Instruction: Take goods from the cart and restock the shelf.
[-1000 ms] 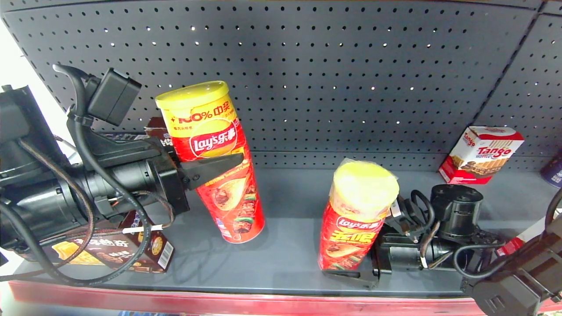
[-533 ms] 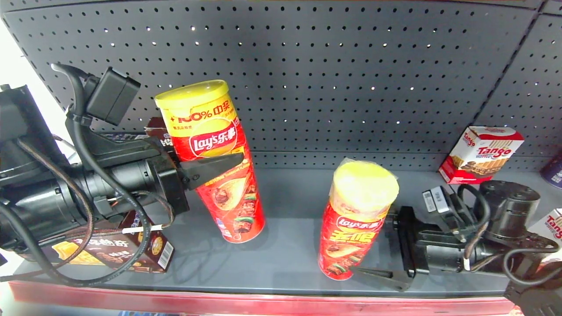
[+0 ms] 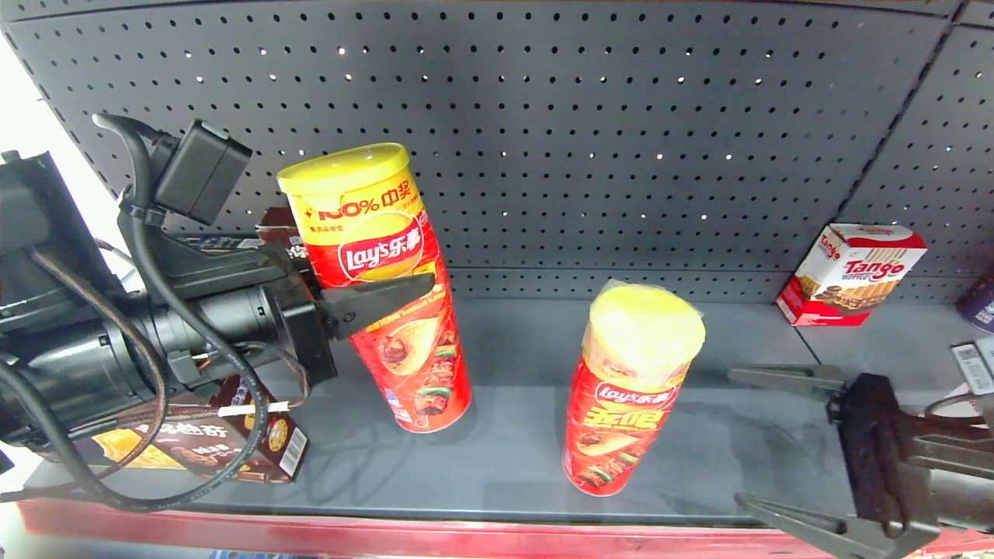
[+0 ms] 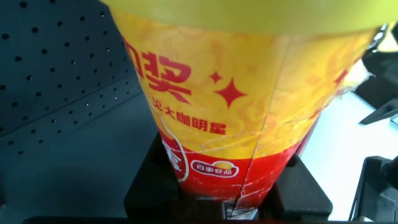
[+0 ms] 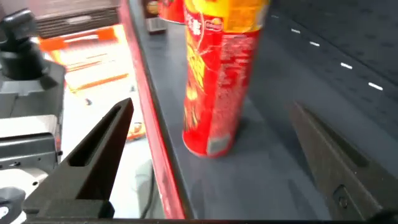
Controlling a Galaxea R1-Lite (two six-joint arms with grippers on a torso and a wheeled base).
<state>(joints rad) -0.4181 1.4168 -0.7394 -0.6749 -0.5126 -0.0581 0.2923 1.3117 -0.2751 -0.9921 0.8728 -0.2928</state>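
The left pincer (image 3: pixel 373 299) was closed on a tall chip can (image 3: pixel 377 279), one black finger (image 3: pixel 384 296) lying across the can's red front about halfway up and the other hidden behind it. The can had a yellow lid and a yellow upper band, and it leaned, its top tipped back towards the arm. Its base sat low at the grey shelf (image 3: pixel 512 466); whether it touched the deck could not be told. In the left wrist view the same tall chip can (image 4: pixel 249 124) rose close in front of the camera, with the pincer's black body around its lower part.

The right pincer (image 3: pixel 734 436) was spread wide and held nothing. A second chip can (image 3: pixel 629 388), shorter-looking, red with a yellow top under clear film, stood upright on the shelf just beyond that pincer's fingertips and apart from them. The right wrist view showed this second chip can (image 5: pixel 221 81) ahead of the right pincer (image 5: pixel 211 106), framed by its two dark fingers (image 5: pixel 99 155) but touched by neither, near the shelf's red front edge (image 5: pixel 152 143).

Beneath the left arm, behind the left pincer, lay a brown snack box (image 3: pixel 210 446). Well beyond the right pincer, against the perforated back panel (image 3: pixel 543 116), stood a red and white wafer box (image 3: pixel 850 272).
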